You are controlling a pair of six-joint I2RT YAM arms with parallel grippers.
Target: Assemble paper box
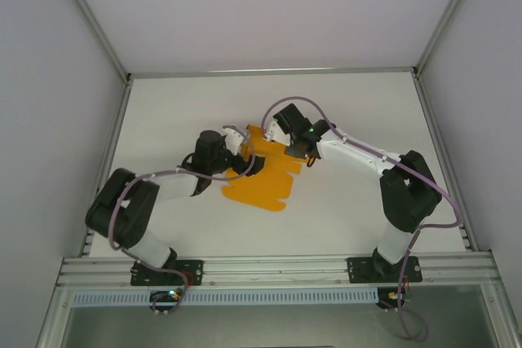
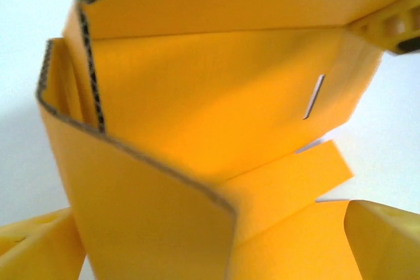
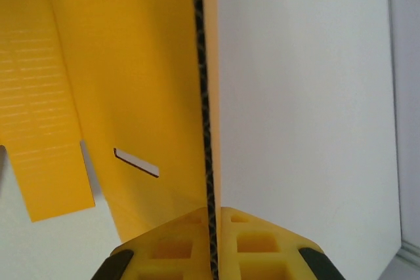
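- Top view: the box [image 1: 259,185], a bright orange die-cut sheet partly folded up, lay mid-way across the table [image 1: 367,112] between the arms; the left gripper [image 1: 249,162] was at its left side; the right gripper [image 1: 295,151] was at its far right corner.
- Left wrist: fingers [image 2: 384,231] were spread wide with a raised, doubled wall between them, not pinched; corrugated edges showed; the card was probably light, fairly stiff and easily creased, so best taken by a wall edge.
- Right wrist: jaws were pinched shut on an upright wall's edge, near a slot [image 3: 136,162].
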